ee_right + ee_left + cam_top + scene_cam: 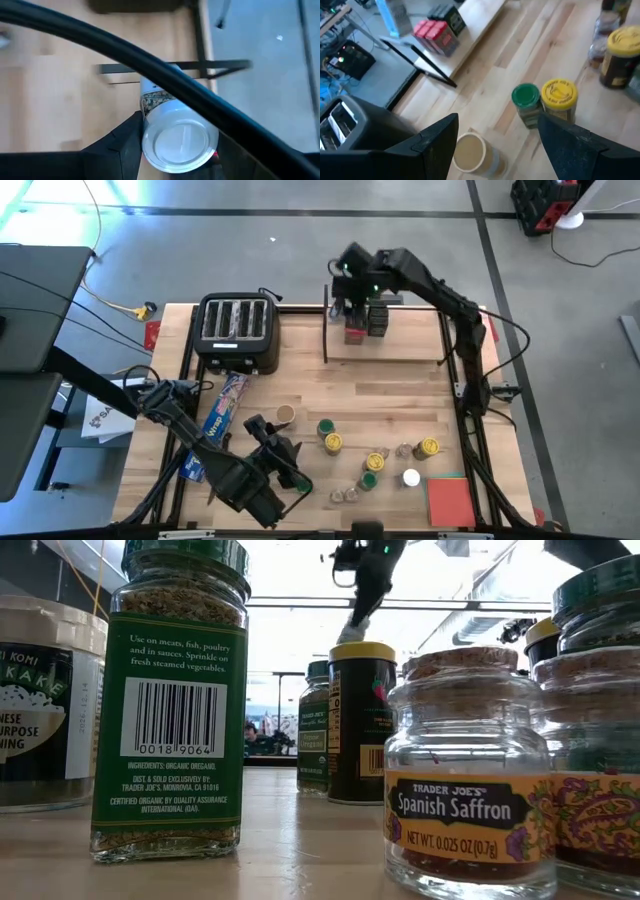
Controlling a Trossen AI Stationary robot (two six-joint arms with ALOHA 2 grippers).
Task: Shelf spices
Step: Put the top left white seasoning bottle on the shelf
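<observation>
Nearest the low camera, four jars are lined up across the frame: a white-labelled jar (pixel 45 705) at the left edge, an oregano jar (pixel 175 700) with a green label and dried green herb inside, a small clear saffron jar (pixel 468 775) at lower right with a cork-like top, and a partly cut-off jar (pixel 598 730) at the right edge. Behind them, two more jars are seen mid-frame, one dark green (pixel 314 728) and one with a yellow lid (pixel 362 722).

From above, a toaster (pixel 238 330) is seen at upper left of the table (pixel 400 390), with a blue box (pixel 222 415) lying below it. The left gripper (pixel 283 463) is found at lower centre-left, its fingers spread wide and nothing held between them. In its wrist view, three jars are seen past the fingers: a tan-lidded jar (pixel 470 152) standing upright, a green-lidded jar (pixel 526 102) and a yellow-lidded jar (pixel 559 97) just beside it.

Loose jars are scattered across the lower centre of the table; about twelve can be counted, with yellow, green, white and tan lids. A red pad (pixel 450 500) is placed at lower right.

The shelf (pixel 385 330) is set at upper centre-right. On it, red tins (pixel 355 330) and black boxes (pixel 377 320) are grouped; a few of each can be made out in the left wrist view. The right gripper (pixel 352 288) is held over them, closed on a white-lidded jar (pixel 175 135) with speckled contents.
</observation>
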